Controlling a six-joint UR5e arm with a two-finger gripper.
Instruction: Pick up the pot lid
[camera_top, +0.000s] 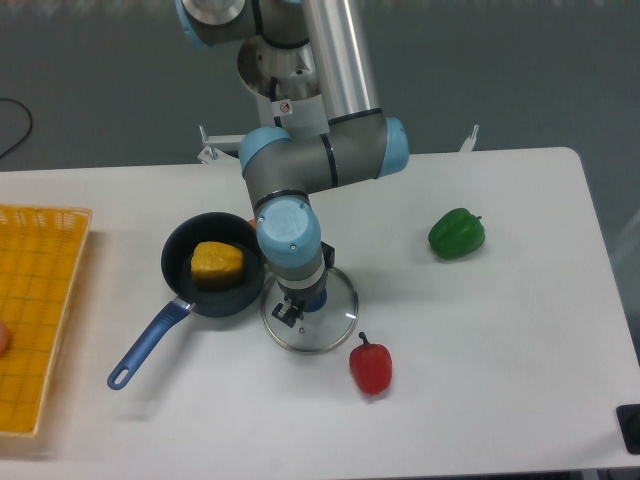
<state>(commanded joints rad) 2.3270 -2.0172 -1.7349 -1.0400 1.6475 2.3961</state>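
My gripper is over the left part of the pot lid, pointing down with its fingers apart. The round glass lid lies flat on the table, and its blue knob shows beside and partly behind the fingers. One fingertip is at the knob's left, the other above and right of it in the view. Whether either finger touches the knob cannot be told. The gripper body hides the lid's upper left part.
Left of the lid, very close, is a black pan with a blue handle, holding a yellow pepper. A red pepper lies just below right. Farther right is a green pepper; a yellow crate stands at the left edge.
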